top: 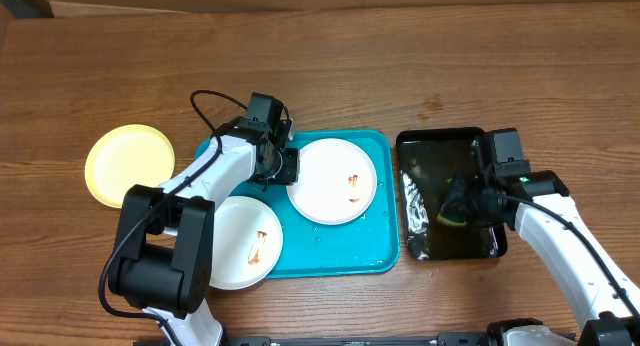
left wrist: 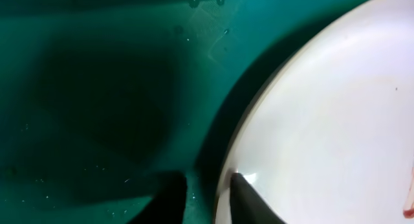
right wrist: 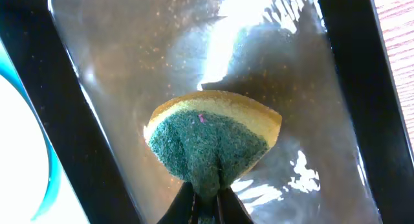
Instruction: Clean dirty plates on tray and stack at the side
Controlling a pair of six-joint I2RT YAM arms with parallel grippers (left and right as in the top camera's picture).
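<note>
On the turquoise tray (top: pixel 345 258) lie two white plates: one (top: pixel 335 179) at the upper right with brown smears, one (top: pixel 240 244) at the lower left with a smear. A pale yellow plate (top: pixel 130 164) rests on the table left of the tray. My left gripper (top: pixel 285 166) is at the left rim of the upper white plate (left wrist: pixel 323 120). Its fingers stand narrowly open astride that rim (left wrist: pixel 210 191), one fingertip (left wrist: pixel 249 198) on the plate's face, the other over the tray floor (left wrist: pixel 97 88). My right gripper (right wrist: pixel 207 198) is shut on a green-yellow sponge (right wrist: pixel 210 136).
A glossy black tray (top: pixel 450 146) holding water stands right of the turquoise tray, and the sponge (top: pixel 455 214) hangs over it. Bare wooden tabletop (top: pixel 400 56) lies behind both trays. The left arm's body (top: pixel 165 251) covers part of the lower-left plate.
</note>
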